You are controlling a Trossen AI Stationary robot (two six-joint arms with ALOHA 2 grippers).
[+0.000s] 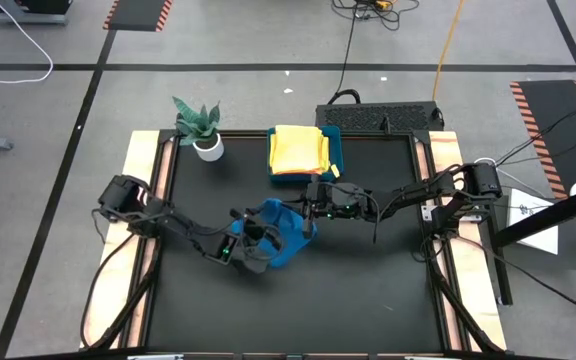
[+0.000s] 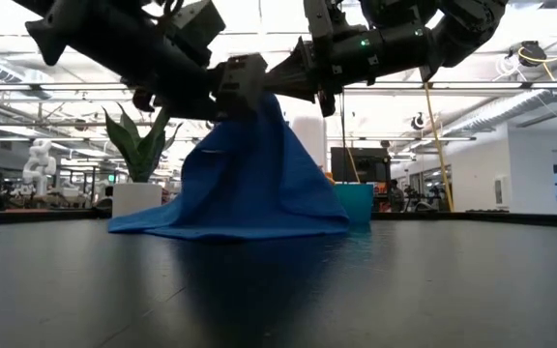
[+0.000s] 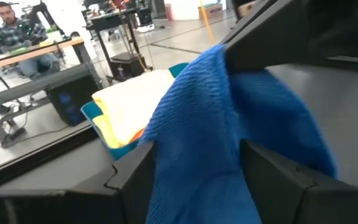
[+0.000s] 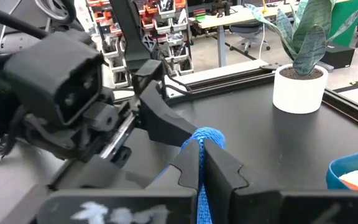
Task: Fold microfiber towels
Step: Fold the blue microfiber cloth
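Observation:
A blue microfiber towel (image 2: 249, 184) stands like a tent in the middle of the black table, its peak lifted and its lower edges spread on the table top. My right gripper (image 4: 201, 155) is shut on that peak, reaching in from the table's right. My left gripper (image 3: 194, 155) comes from the left, open, with the towel's upper part between its two fingers. Yellow folded towels (image 1: 298, 150) lie in the teal tray (image 1: 336, 150) at the table's far edge. My right gripper pinches a bunched fold at the towel's peak (image 4: 207, 138) between its two fingers, and a small tuft pokes out past the tips. The fingers lie level, coming from the table's right. The cloth hangs below them, its lower edges (image 2: 162, 227) on the table. My left gripper has the blue cloth (image 3: 197, 124) running between its open fingers (image 3: 135, 180); whether they touch it I cannot tell.
A potted plant (image 1: 200, 128) in a white pot stands at the far left of the table. The near half of the table (image 1: 288, 300) is bare black surface. A person sits at a bench (image 3: 17, 37) in the room beyond.

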